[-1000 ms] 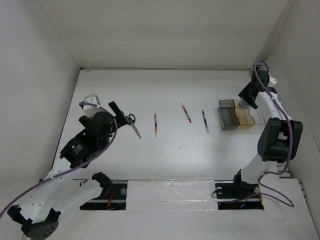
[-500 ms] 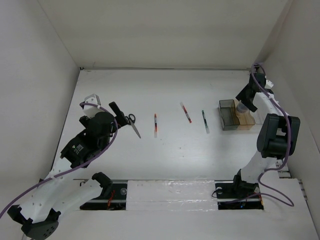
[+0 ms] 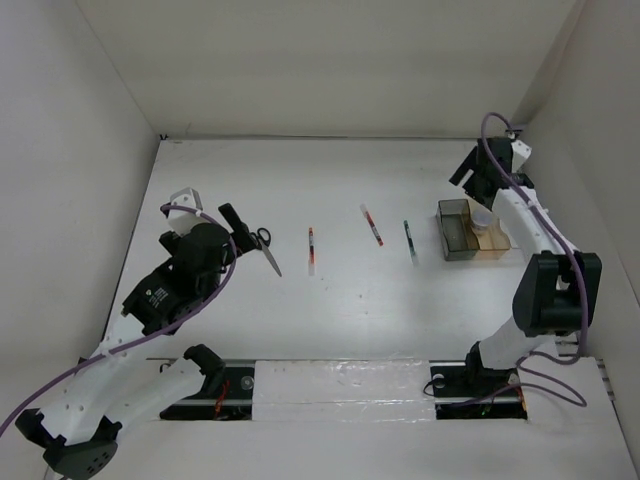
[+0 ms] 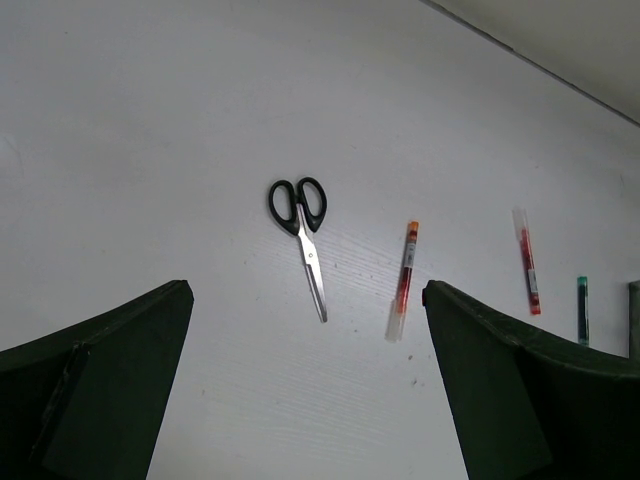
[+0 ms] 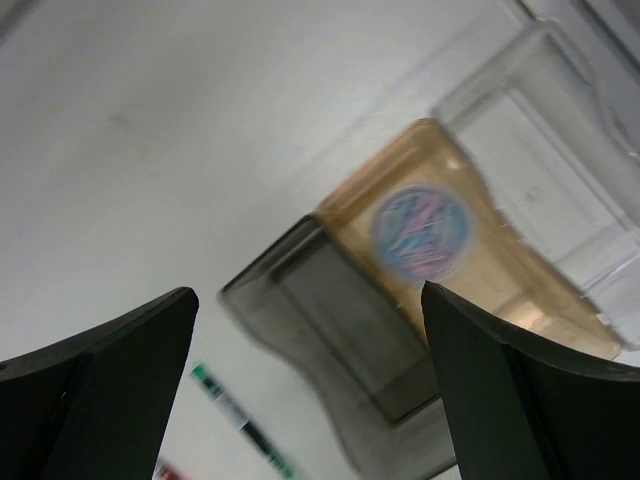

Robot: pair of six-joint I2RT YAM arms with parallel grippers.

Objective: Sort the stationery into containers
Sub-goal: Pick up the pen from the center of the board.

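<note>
Left tool (image 4: 307,292) and right tool (image 5: 308,292) are seen wide open, empty. Scissors (image 4: 300,235) are judged light, stiff, flat — best gripped across the handles.

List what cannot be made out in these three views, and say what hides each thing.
- Round clear tub: right wrist view, blur smears its contents.
- Green pen: right wrist view, blurred, markings unreadable.
- Organizer: top view, the right arm partly covers its tan and clear compartments.
</note>
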